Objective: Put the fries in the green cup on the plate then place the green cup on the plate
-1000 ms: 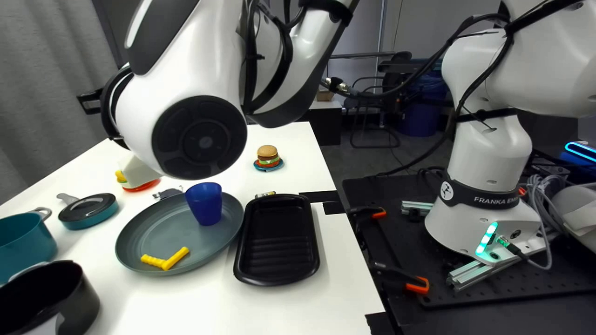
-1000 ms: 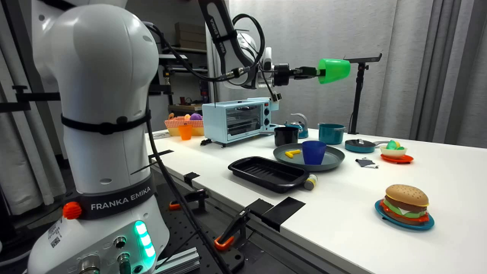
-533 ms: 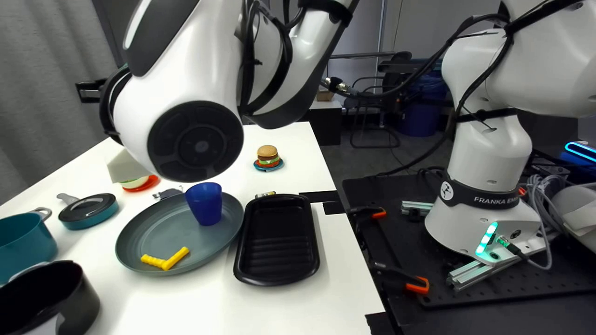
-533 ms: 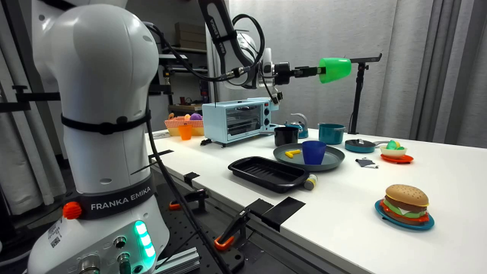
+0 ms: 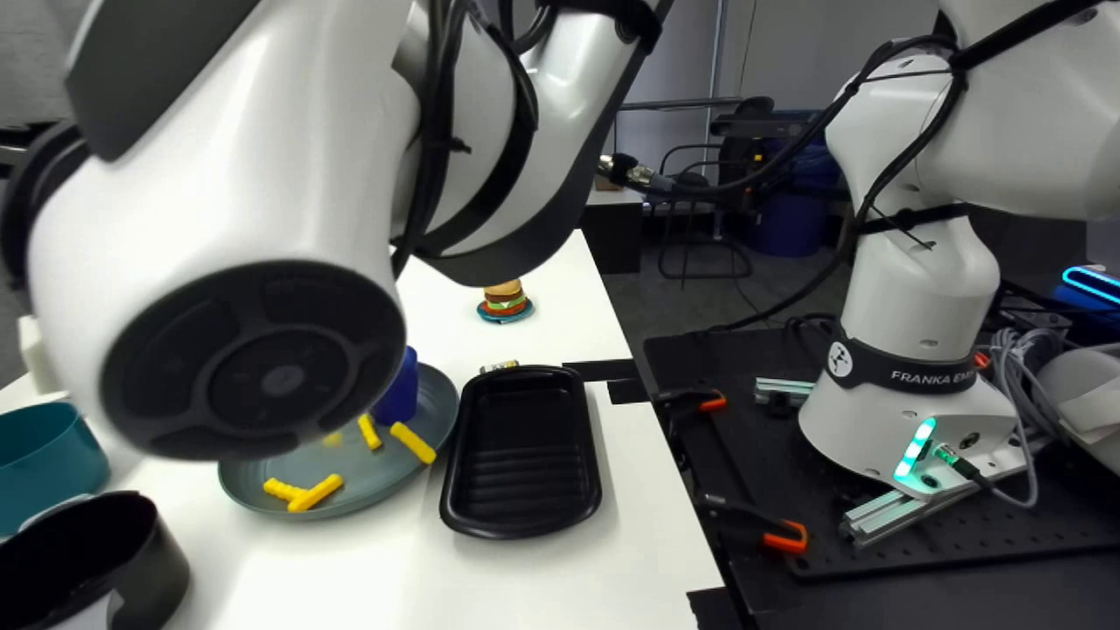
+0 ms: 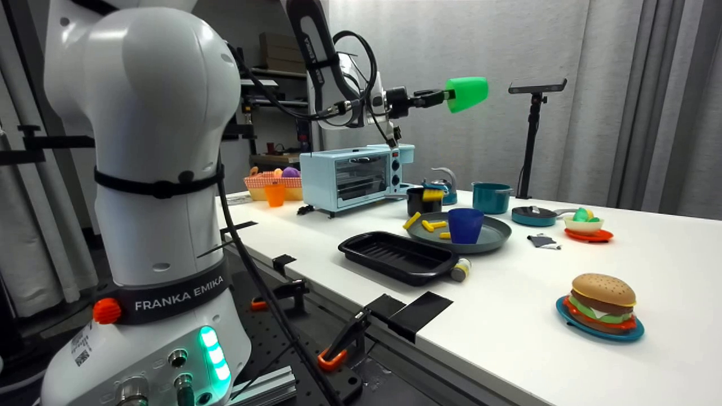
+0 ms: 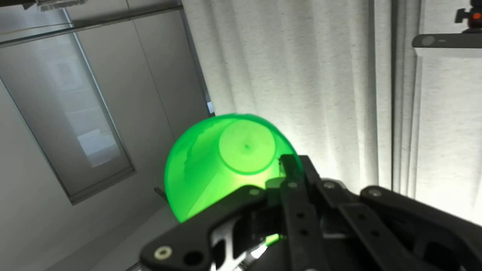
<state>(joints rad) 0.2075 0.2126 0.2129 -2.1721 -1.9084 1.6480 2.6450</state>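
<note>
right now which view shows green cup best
The wrist view: it looks inside the green cup to its base, though the gripper hides some rim. An exterior view has the cup small, side-on; elsewhere it's unseen.

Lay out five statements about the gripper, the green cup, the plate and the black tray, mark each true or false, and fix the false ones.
1. The gripper holds the green cup in the air. True.
2. The green cup is upright, mouth up. False: it is tipped onto its side, mouth toward the gripper.
3. Some yellow fries and a dark blue cup are on the plate. True.
4. The black tray sits beside the plate. True.
5. The dark blue cup lies in the black tray. False: it stands upright on the plate.
</note>
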